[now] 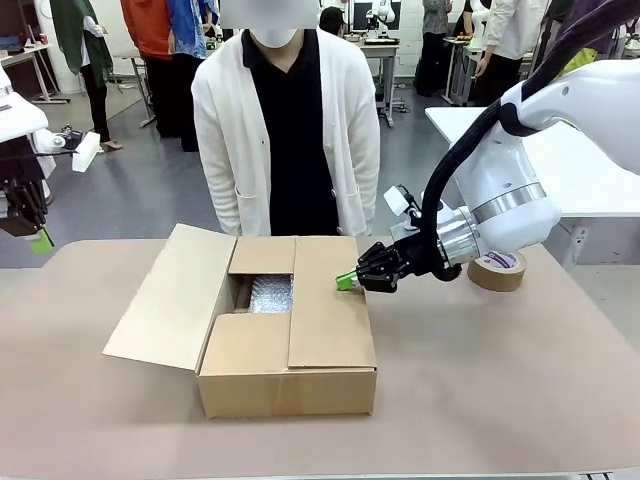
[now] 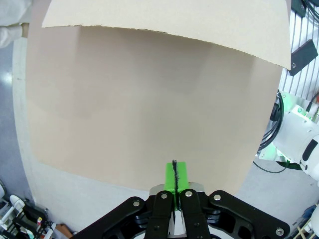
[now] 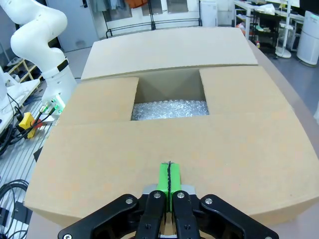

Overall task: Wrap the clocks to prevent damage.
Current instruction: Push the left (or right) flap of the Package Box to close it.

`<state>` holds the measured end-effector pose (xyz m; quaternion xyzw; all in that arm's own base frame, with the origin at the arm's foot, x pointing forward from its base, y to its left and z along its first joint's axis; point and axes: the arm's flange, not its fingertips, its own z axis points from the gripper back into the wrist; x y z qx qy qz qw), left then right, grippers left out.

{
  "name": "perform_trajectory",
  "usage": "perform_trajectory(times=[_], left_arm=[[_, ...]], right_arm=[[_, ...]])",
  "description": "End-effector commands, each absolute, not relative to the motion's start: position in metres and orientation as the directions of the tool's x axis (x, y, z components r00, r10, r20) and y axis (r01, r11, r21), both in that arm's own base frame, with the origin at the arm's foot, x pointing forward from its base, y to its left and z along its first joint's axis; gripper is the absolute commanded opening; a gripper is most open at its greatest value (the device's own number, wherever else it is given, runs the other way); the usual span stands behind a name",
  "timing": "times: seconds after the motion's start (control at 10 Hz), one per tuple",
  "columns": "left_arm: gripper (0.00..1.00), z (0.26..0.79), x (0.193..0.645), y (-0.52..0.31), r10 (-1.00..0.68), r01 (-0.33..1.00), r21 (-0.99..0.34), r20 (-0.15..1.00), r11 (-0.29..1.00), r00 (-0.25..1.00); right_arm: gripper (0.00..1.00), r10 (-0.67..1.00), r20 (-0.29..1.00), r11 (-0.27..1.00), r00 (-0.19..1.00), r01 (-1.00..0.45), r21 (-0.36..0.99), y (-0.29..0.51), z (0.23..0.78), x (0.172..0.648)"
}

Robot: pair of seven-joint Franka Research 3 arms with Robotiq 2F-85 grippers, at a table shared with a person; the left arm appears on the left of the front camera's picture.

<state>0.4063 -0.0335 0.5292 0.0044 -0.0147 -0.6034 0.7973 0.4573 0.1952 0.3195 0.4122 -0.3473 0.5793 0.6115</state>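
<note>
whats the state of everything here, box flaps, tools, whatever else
cardboard box: partly closed, gap on top
left flap: folded out, open
right flap: folded down
short flaps: both folded in
bubble wrap: inside the box, under the gap
tape roll: flat on the table
right tool: shut, empty, tip at right flap
left tool: shut, empty, away from box

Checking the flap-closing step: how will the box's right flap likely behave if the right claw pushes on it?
The right flap lies flat, so it is probably stiff and would hinge at its crease, not flop. Bubble wrap shows beneath, so it may spring back slightly. The shut right claw sits near its edge, so a push there might twist it.
</note>
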Motion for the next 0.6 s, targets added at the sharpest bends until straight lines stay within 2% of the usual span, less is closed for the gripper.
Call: perform_trajectory(times=[0.0,0.1,0.2,0.3,0.4,0.5], left_arm=[[0.0,0.507,0.418,-0.011,-0.969,0.981,-0.042,0.155,0.189,0.194],[0.0,0.498,0.44,0.009,-0.952,0.998,-0.051,0.303,0.031,0.045],[0.0,0.48,0.44,0.024,-0.892,0.998,-0.016,0.449,-0.064,-0.05],[0.0,0.462,0.424,0.04,-0.76,0.986,0.057,0.631,-0.157,-0.158],[0.0,0.451,0.418,0.054,-0.692,0.989,0.095,0.707,-0.11,-0.145],[0.0,0.44,0.421,0.066,-0.638,0.997,0.072,0.766,-0.042,-0.082]], right_arm=[[0.01,0.424,0.901,0.001,0.097,-0.994,0.107,0.195,0.314,0.456],[0.01,0.424,0.901,0.001,0.097,-0.994,0.107,0.195,0.314,0.456],[0.01,0.424,0.901,0.001,0.097,-0.994,0.107,0.195,0.314,0.456],[0.01,0.424,0.901,0.001,0.097,-0.994,0.107,0.195,0.314,0.456],[0.01,0.424,0.901,0.001,0.097,-0.994,0.107,0.195,0.314,0.456],[0.01,0.424,0.901,0.001,0.097,-0.994,0.107,0.195,0.314,0.456]])
